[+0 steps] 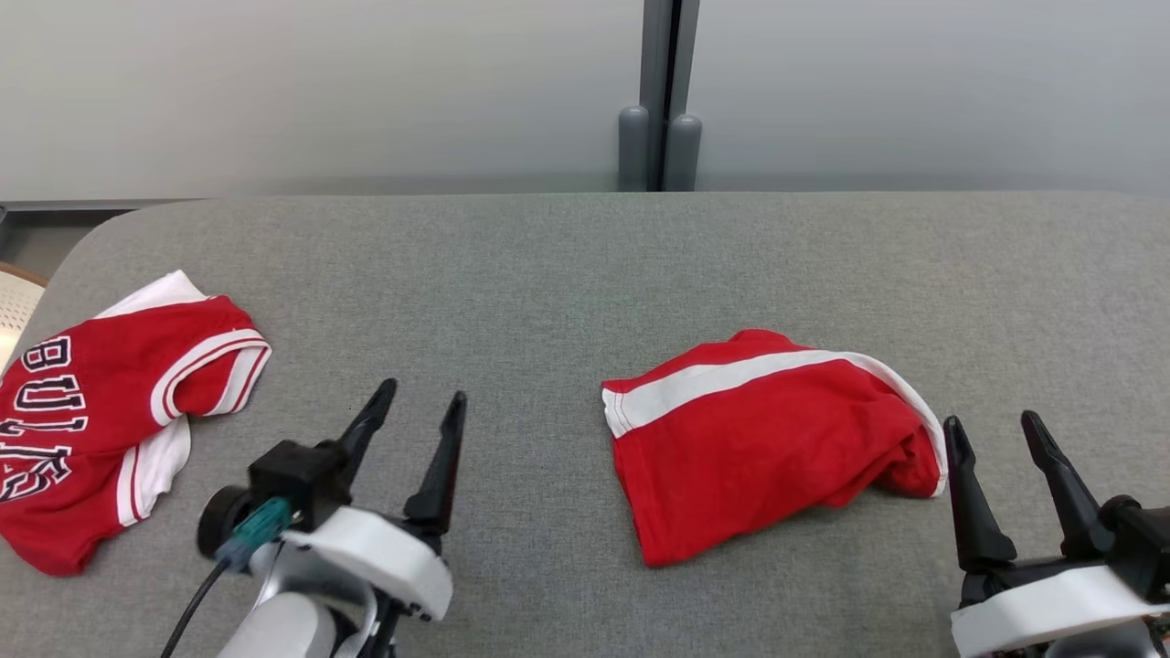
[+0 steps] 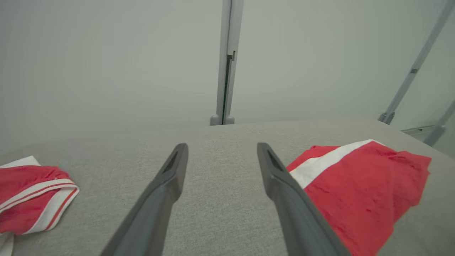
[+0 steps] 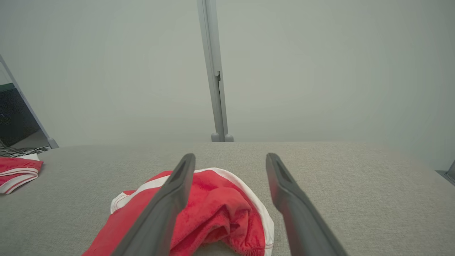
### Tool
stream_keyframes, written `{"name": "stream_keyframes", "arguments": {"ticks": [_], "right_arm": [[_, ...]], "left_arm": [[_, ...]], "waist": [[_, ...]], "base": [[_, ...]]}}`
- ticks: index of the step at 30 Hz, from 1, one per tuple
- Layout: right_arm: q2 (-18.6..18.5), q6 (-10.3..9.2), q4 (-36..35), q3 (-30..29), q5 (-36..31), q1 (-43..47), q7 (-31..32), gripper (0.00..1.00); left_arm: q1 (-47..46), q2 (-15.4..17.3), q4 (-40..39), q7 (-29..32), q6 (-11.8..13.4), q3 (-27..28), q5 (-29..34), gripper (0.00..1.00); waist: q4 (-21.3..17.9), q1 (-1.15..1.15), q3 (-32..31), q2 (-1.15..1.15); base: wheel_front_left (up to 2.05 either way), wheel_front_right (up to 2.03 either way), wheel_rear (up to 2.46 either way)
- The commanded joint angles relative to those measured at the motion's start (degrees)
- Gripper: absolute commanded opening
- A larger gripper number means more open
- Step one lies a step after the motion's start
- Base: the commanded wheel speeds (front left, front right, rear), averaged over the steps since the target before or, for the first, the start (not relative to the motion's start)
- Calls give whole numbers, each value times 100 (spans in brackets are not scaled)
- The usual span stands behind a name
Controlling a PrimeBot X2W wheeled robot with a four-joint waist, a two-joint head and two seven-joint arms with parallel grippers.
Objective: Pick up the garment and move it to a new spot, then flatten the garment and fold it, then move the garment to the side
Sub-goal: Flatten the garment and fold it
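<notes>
A red garment with a white stripe lies loosely folded on the grey fabric table, right of centre; its right end is bunched. It also shows in the left wrist view as the garment and in the right wrist view as the garment. My left gripper stands open to its left, apart from it, nothing between the fingers. My right gripper stands open just off the garment's right end, empty.
A second red garment, a jersey with dark lettering and white trim, lies crumpled at the table's left edge. Behind the table stands a grey wall with a vertical post. The table's left corner is rounded.
</notes>
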Motion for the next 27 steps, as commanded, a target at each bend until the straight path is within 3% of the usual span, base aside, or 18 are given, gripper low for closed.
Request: {"name": "stream_keyframes", "arguments": {"ticks": [1,4,5,12,24,25,27], "right_arm": [[-20,-2,0,21,16,-91,30,100],[-44,-2,22,137,5,-200,37,100],[-44,-2,22,137,5,-200,37,100],[-51,-1,159,357,50,-427,-17,100],[-65,-1,468,456,93,-717,-170,100],[-80,-1,549,389,74,-720,-181,100],[-102,-2,643,306,54,-725,-185,100]], "left_arm": [[-238,-86,102,111,-129,-107,-63,100],[-734,-340,575,450,-439,-404,-144,100],[-734,-340,575,450,-439,-404,-144,100],[-1649,-976,2254,816,-998,-780,-434,100],[-2755,-1292,4574,1101,-1307,-954,-1028,100],[-2822,-1312,4731,1019,-1333,-1024,-1095,0],[-2864,-1322,4875,993,-1351,-1119,-1166,0]], "waist": [[-74,0,94,0],[-203,0,233,0],[-203,0,233,0],[-592,0,520,0],[-1045,0,1050,0],[-1057,0,1092,0],[-1050,0,1121,0]], "base": [[0,0,0],[0,0,0],[0,0,0],[0,0,0],[0,0,0],[0,0,0],[0,0,0]]}}
